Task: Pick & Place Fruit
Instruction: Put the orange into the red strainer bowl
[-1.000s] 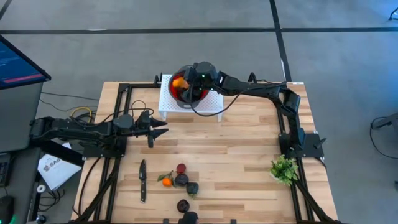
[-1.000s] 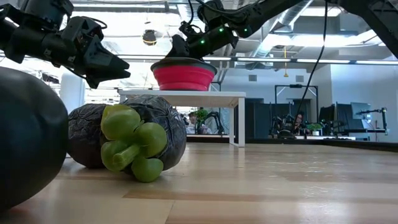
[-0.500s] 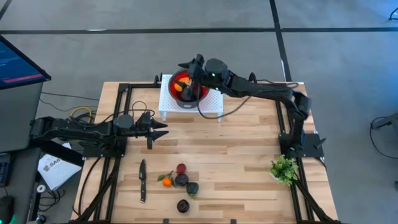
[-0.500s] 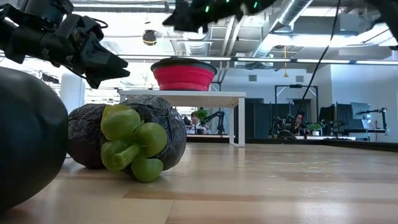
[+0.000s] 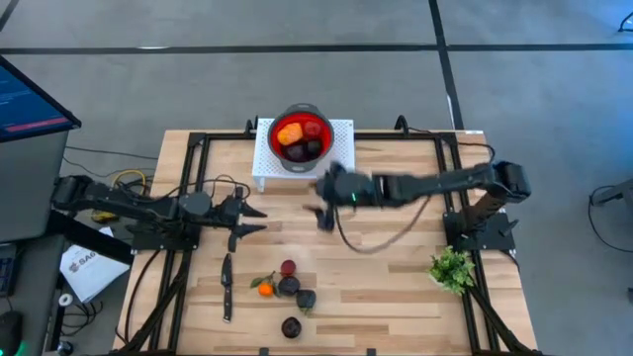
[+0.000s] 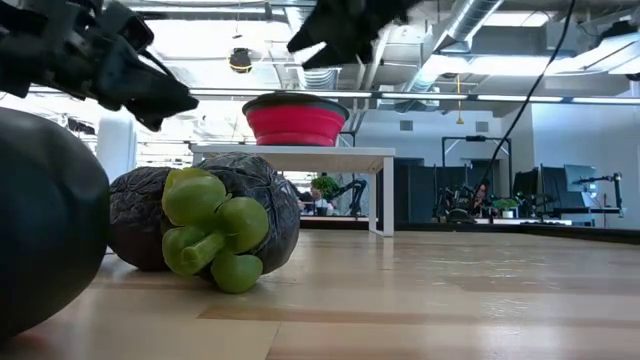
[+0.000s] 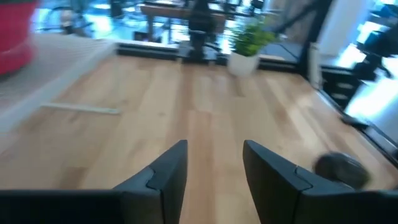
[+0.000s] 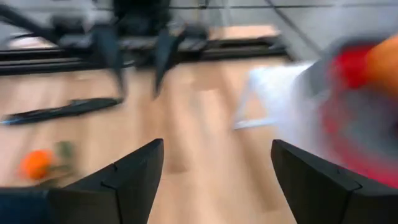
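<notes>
- Right gripper [image 5: 323,206] hangs over mid-table, fingers spread wide with nothing between them
- Red bowl [image 5: 301,139] on the white stand [image 5: 339,158], just beyond it, holds some fruit [image 5: 290,133]
- More fruit [image 5: 288,288] lies nearer the table's front edge, beside the knife [image 5: 226,287]
- Left gripper [image 5: 247,211], parted and holding nothing, waits across from it

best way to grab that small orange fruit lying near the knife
Take the orange fruit across its round middle, coming straight down. It lies on the table with dark fruit tight on one side, so probably set the fingers along the free sides. The partly open left gripper is nearest.
</notes>
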You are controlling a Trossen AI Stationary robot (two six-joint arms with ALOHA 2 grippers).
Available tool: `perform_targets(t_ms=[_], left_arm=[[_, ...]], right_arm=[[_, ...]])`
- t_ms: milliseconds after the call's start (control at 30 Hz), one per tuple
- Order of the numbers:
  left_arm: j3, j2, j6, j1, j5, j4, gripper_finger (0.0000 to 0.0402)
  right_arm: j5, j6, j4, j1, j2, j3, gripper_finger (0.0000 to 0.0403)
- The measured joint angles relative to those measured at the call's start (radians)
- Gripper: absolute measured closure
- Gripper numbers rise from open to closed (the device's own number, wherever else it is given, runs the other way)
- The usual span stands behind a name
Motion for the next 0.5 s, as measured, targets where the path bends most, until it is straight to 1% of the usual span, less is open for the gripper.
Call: perform_targets(t_ms=[67,133,167,233,267,300,367,433,500], left_arm=[[0.0,0.0,0.02,-0.048,0.0,-0.001,0.026],[0.001,0.008,0.036,-0.098,0.0,-0.002,0.0265],[0.001,0.014,0.044,-0.127,0.0,-0.004,0.0268],[0.002,0.034,0.047,-0.181,0.0,-0.004,0.0273],[0.002,0.045,0.044,-0.209,0.001,-0.008,0.0275],[0.011,0.066,0.03,-0.234,0.0,-0.012,0.0277],[0.039,0.102,-0.019,-0.281,0.0,-0.038,0.0281],[0.085,0.154,-0.084,-0.321,0.001,-0.084,0.0282],[0.134,0.201,-0.172,-0.343,0.002,-0.163,0.0281]], right_arm=[[0.018,0.077,0.121,0.059,-0.008,-0.119,0.0113],[0.041,0.147,0.277,0.112,0.001,-0.22,0.0112],[0.065,0.181,0.345,0.135,0.004,-0.267,0.0112],[0.133,0.245,0.516,0.173,0.051,-0.327,0.0112],[0.176,0.27,0.563,0.186,0.07,-0.359,0.0112],[0.21,0.287,0.597,0.199,0.091,-0.381,0.0112],[0.251,0.313,0.688,0.215,0.146,-0.383,0.0112],[0.256,0.331,0.743,0.22,0.193,-0.382,0.0112],[0.253,0.34,0.801,0.22,0.257,-0.372,0.0112]])
